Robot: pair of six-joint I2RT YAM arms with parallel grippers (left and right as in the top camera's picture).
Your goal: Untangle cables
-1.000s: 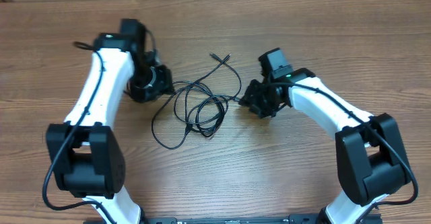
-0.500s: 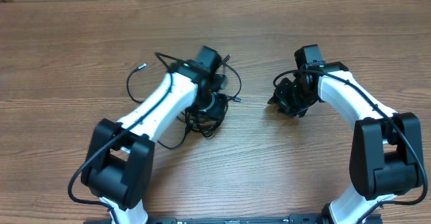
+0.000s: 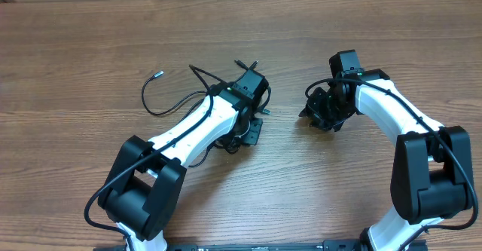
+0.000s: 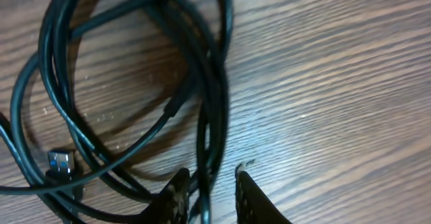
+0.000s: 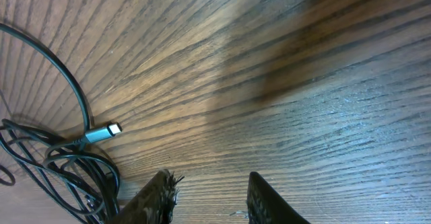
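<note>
The black cables (image 3: 226, 142) lie bunched in the middle of the table, mostly under my left arm. One strand (image 3: 162, 104) loops out to the left and ends in a silver tip (image 3: 157, 75). Two small plug ends (image 3: 245, 64) point toward the far side. In the left wrist view the cables (image 4: 135, 83) form overlapping loops with a USB plug (image 4: 60, 162). My left gripper (image 4: 209, 192) straddles two or three strands; its jaws are narrow, with a gap still showing by the right finger. My right gripper (image 5: 212, 198) is open and empty, right of a silver-tipped plug (image 5: 104, 131).
The wooden table (image 3: 361, 40) has a pale wall along its far edge. Thicker black wires run from both arm bases near the front edge. The right gripper (image 3: 318, 117) hovers a short way right of the bunch.
My left arm swung from the table's left side to the cable bunch and its jaws narrowed around strands. One strand now trails left. The right gripper drew slightly right.
</note>
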